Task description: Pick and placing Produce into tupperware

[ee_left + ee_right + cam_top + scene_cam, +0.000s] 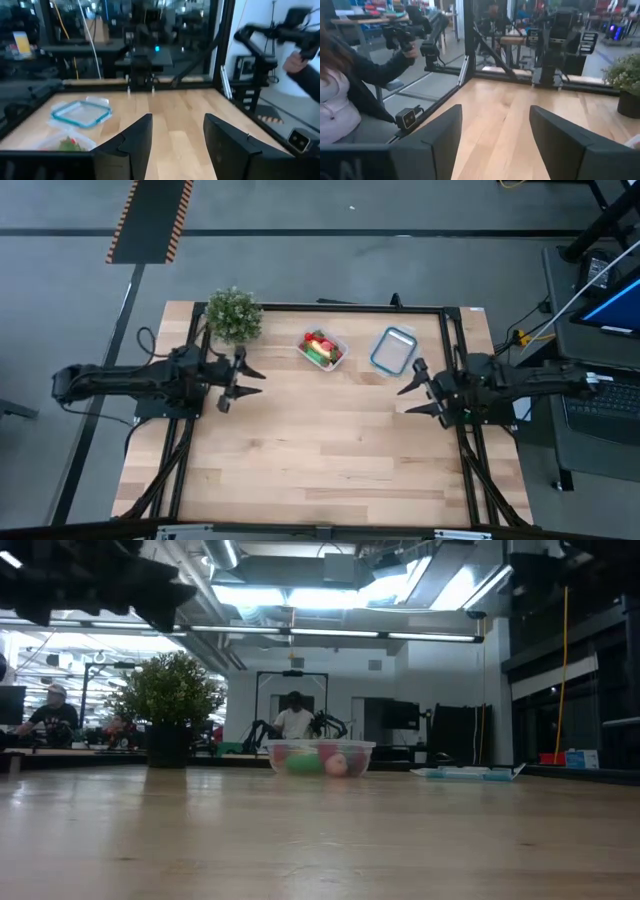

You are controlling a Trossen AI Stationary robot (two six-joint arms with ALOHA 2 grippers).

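The tupperware (322,349) sits toward the far edge of the wooden surface (320,460), near the middle, with the produce (320,347) inside it: red, green and yellow pieces. To its right lies a blue-rimmed lid (393,350); to its left, at the far left corner, stands a potted plant (233,314). The left claw (250,377) hovers released and empty at the left side, just near of the plant. The right claw (412,397) hovers released and empty at the right side, near of the lid.
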